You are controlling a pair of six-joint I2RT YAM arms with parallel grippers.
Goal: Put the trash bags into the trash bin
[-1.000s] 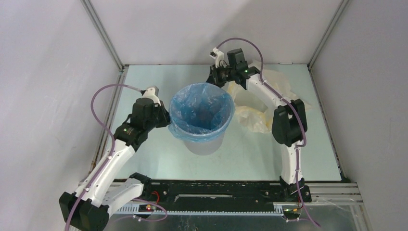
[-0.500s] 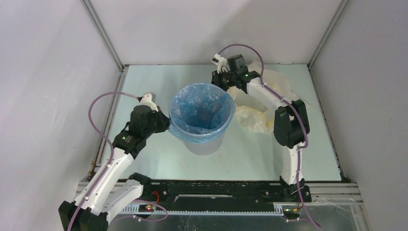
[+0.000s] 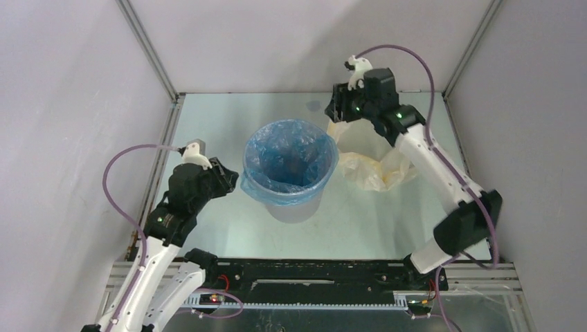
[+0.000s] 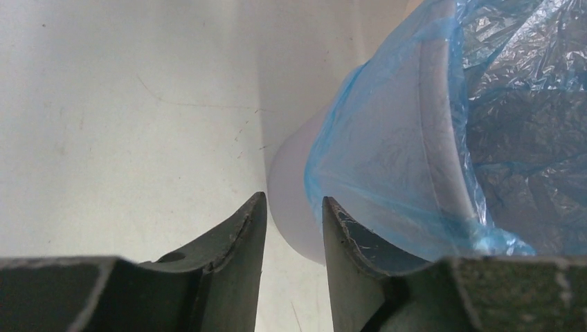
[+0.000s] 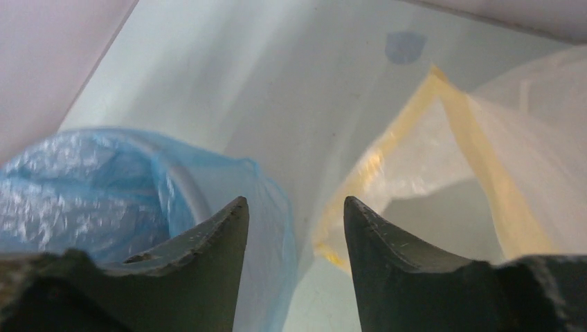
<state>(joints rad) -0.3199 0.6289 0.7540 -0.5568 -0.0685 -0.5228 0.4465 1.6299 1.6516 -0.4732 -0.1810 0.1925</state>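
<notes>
The blue trash bag lines the pale grey trash bin in the middle of the table, its edge folded out over the rim. My left gripper hangs just left of the bin's rim, open with nothing between its fingers; the bin's wall shows through the gap. My right gripper is up behind the bin's far right rim, clear of it, also open and empty.
A larger pale yellow translucent bag lies crumpled on the table right of the bin, under my right arm. The enclosure's walls and frame posts close in the table at the back and sides.
Both grippers have opened and let go of the blue bag's edge. The left one drew back left and toward the front; the right one rose and swung right, away from the rim.
</notes>
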